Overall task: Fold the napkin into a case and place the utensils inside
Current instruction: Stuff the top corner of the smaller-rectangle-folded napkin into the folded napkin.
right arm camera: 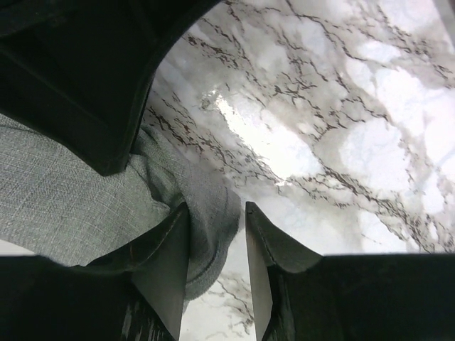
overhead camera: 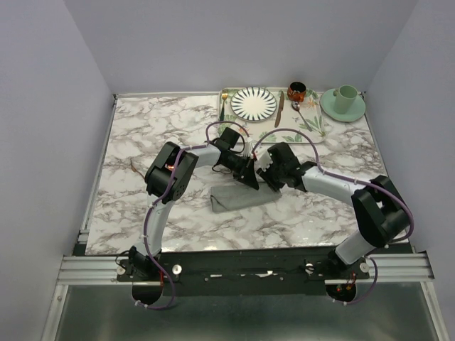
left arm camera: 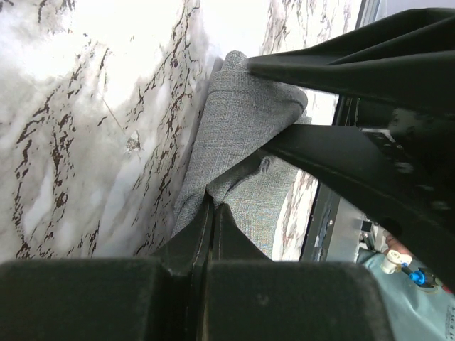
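The left gripper (left arm camera: 213, 207) has its two fingers pressed flat together, and their tips pinch a raised fold of the napkin (left arm camera: 245, 135). From that pinch the grey cloth runs away as a long folded band lying on the marble table (left arm camera: 85, 128), with bare marble to one side of the fingers. Just past the fold, the dark fingers of the right gripper (right arm camera: 217, 217) reach across the far end of the cloth. These fingers stand moderately apart. A rolled edge of the napkin sits in the gap against one finger, with a sliver of table showing beside the other, so they straddle the cloth without clamping it. The rest of the cloth spreads off to one side of them, partly under the other arm's dark body. From above, the two sets of fingertips almost meet over the napkin's far long edge. The napkin lies just on the near side of them, toward the arm bases, as a flattened, slightly rumpled strip. Well beyond the fingers, along the far edge of the table, lies a leaf-patterned tray (overhead camera: 316, 131). It carries a striped plate (overhead camera: 254, 103), a knife (overhead camera: 279, 110), a spoon (overhead camera: 296, 107) and a dark mug (overhead camera: 296, 90). A green cup (overhead camera: 346, 95) stands on a saucer (overhead camera: 334, 110) at the tray's right end.
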Available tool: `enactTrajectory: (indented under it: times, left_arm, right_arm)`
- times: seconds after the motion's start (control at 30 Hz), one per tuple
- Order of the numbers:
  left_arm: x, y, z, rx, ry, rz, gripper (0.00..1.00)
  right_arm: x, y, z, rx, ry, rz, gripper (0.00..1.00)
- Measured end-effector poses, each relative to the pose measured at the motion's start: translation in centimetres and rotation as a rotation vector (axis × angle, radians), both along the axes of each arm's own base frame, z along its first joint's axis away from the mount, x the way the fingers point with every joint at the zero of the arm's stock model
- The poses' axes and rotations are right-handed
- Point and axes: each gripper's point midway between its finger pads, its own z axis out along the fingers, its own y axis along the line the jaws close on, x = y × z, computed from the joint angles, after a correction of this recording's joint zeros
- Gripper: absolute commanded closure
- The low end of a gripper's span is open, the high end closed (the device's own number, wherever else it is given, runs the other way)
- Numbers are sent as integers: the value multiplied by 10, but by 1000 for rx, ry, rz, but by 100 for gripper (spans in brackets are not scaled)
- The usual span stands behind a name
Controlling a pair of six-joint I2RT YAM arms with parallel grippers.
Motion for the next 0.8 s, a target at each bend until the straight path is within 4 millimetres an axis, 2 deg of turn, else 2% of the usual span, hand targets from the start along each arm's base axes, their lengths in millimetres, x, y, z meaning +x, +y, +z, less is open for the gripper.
enactTrajectory:
  times: [0.27, 0.37, 0.6, 0.8]
  left_arm:
    - [0, 0, 0, -1, 3, -1, 100]
    - [0, 0, 0, -2, 3, -1, 100]
    - [0, 0, 0, -2, 3, -1, 100]
    - [0, 0, 0, -2, 4, -1, 100]
  right_arm:
    - [7, 6, 37, 60, -45, -39, 56]
    - [6, 12, 44, 91, -32, -35, 52]
    - [-5, 18, 31, 105, 68, -31, 41]
    - [-14, 21, 16, 97, 140, -15, 43]
